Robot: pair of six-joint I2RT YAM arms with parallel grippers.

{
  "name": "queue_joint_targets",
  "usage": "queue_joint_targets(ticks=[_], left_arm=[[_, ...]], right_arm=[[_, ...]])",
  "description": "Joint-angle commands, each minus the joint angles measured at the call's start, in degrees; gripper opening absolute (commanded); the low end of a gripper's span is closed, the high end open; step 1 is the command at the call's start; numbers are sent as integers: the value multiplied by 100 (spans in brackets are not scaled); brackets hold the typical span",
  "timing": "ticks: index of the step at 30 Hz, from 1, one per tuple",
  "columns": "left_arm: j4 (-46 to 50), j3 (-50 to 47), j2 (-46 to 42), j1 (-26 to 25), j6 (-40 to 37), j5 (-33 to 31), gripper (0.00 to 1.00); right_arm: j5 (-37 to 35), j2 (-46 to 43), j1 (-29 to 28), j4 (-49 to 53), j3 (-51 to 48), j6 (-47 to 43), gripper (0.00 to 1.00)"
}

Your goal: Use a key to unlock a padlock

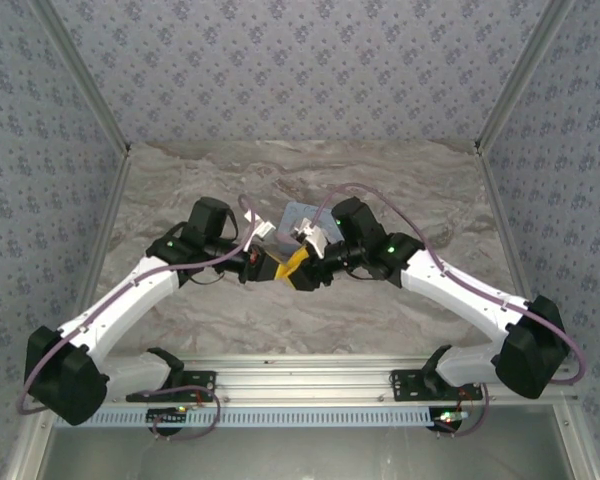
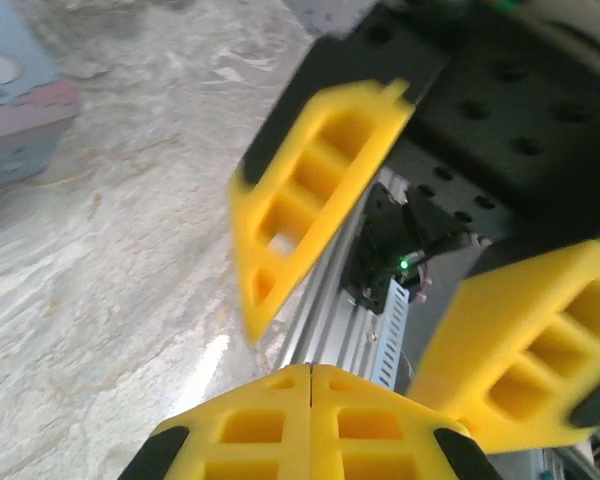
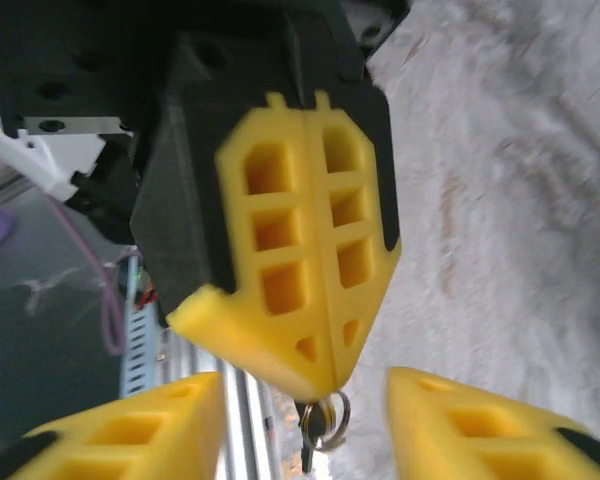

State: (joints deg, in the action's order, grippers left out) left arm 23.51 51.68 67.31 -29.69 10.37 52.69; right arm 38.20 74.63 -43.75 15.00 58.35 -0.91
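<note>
A pale blue tin (image 1: 298,213) lies closed on the table (image 1: 400,180) just behind the two end effectors; its contents are hidden. The table is grey-veined marble, with an aluminium rail along its near edge and patterned wallpaper (image 1: 300,60) on three sides. Above mid-table, the left end effector (image 3: 318,378) is pressed together, and a key (image 3: 307,445) on a silvery ring (image 3: 332,410) dangles from its tip. The right end effector (image 2: 337,360) faces it, fingers wide apart, holding nothing.
</note>
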Motion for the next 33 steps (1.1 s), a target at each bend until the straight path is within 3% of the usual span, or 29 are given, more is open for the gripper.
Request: queue_joint_targets(ticks=[1,5,8,14,18,27,33], left_arm=[[-865,-215,-107,322,937,-97,0],[-1410,-519,-261,674,1603,-327,0],[-1846,-733,-404,818,2121,-514,0],[-3299,-1241,-690,842,3741,-857,0],[-3875,-1456,-862,761,4531,-1152,0],[-4427,-1546,-803,349,5239,-1494,0],[-4688,-1577,-737,282,5528,-1531,0]], right_arm=[[-329,-235,145,-685,-270,466,54],[-659,-482,336,-1119,-562,1029,59],[-1413,-689,465,-1485,-822,2020,59],[-2025,-680,302,-2715,-1450,3957,52],[-2463,-531,12,-3566,-1695,4733,47],[-2493,-275,-307,-3825,-1368,4906,47],[-2588,-333,-278,-4083,-1513,5044,35]])
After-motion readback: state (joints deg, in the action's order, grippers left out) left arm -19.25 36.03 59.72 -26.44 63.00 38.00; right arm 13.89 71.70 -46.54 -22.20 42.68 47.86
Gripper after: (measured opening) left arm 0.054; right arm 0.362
